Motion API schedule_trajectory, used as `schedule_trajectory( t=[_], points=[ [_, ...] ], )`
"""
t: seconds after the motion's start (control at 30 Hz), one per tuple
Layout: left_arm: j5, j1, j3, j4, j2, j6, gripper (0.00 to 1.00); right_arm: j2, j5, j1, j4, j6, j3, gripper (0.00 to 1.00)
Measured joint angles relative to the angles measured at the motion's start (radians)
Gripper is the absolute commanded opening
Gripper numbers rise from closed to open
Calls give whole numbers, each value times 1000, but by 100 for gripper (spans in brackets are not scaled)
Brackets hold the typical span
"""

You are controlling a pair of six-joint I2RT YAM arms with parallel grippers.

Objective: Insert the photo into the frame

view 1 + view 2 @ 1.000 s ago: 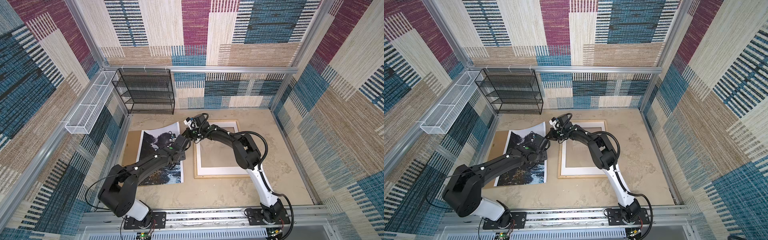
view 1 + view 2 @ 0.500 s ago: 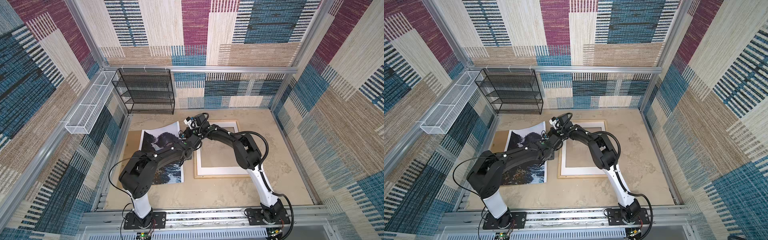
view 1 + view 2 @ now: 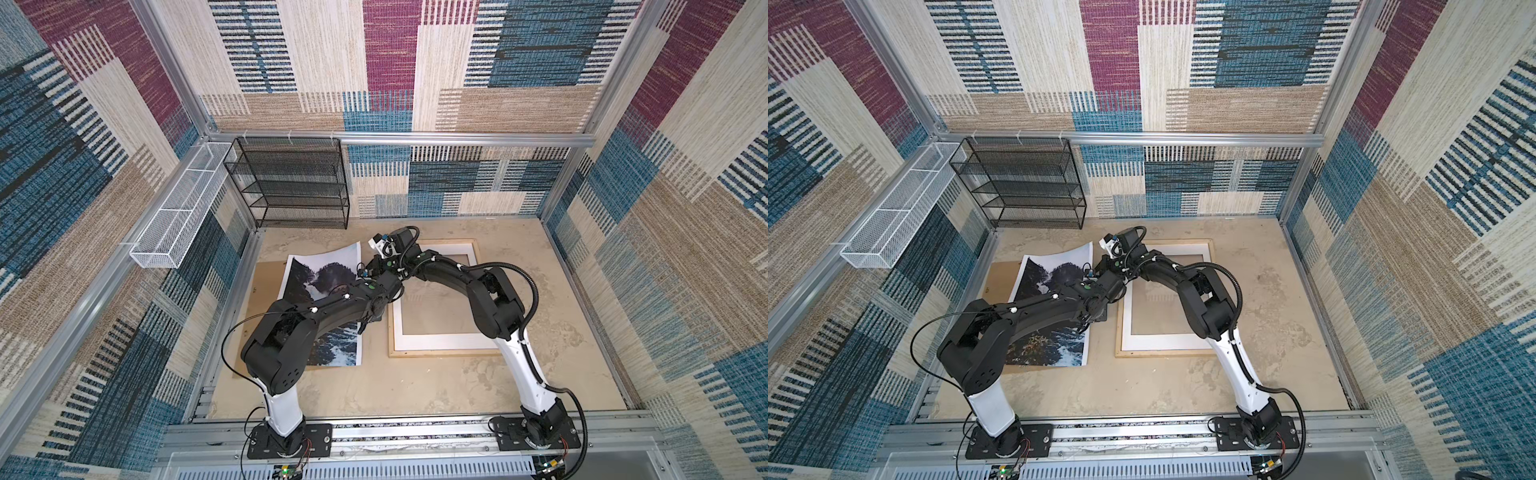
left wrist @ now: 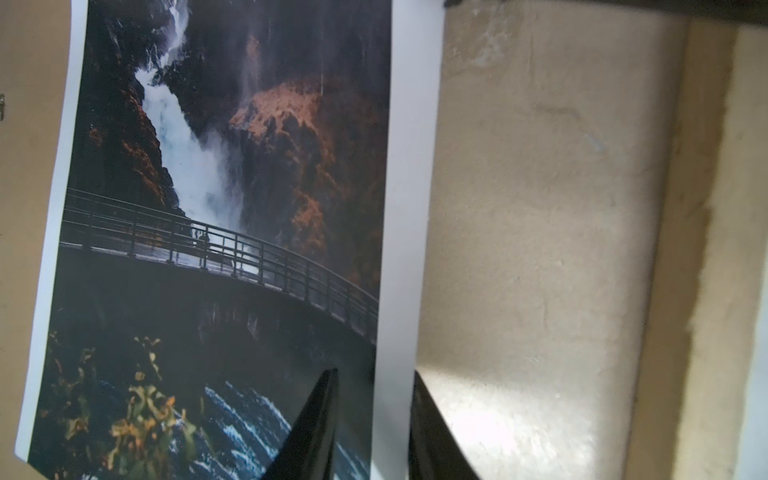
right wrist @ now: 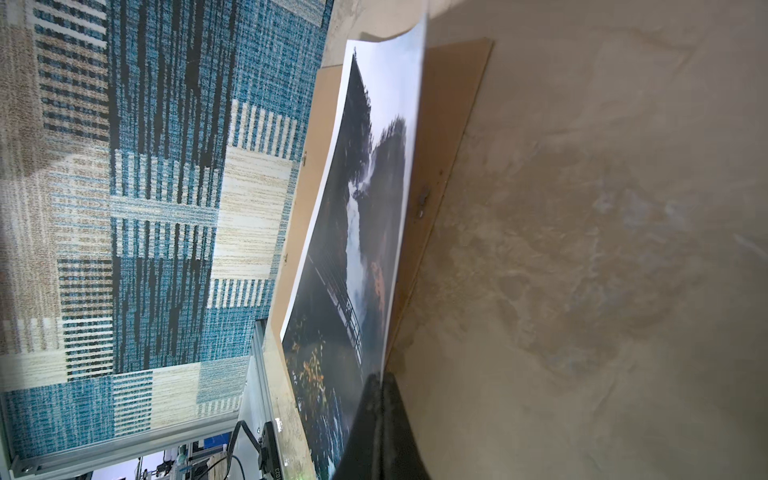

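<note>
Shows the photo (image 3: 328, 270) lying picture-up on a brown backing sheet (image 3: 266, 282) at the left of the bench (image 3: 415, 386), beside the pale wooden frame (image 3: 436, 353) holding a white mat (image 3: 440, 343). Shows the photo's frame-side edge lifted, pinched in the right tool (image 5: 376, 376). Places the left tool (image 4: 374, 372) at that same edge, its 2 fingers spread, 1 on either side.

The left arm (image 3: 324, 307) hides the photo's (image 3: 320, 270) middle in both top views.
</note>
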Motion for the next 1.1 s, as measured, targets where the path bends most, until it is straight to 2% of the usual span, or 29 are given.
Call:
schedule_trajectory(
  t=[0.53, 0.83, 0.93, 1.1],
  points=[
    [-14, -2, 8, -19, -8, 3, 11, 0, -10, -3, 6, 7, -6, 0],
    [-33, -3, 28, -40, -20, 13, 0, -2, -14, -4, 29, 7, -8, 8],
    [-33, -3, 33, -54, -28, 15, 0, -13, -17, -4, 38, 11, -25, 15],
    [-36, -3, 49, -67, -36, 22, 0, -58, -26, -15, 74, 12, -93, 35]
  ],
)
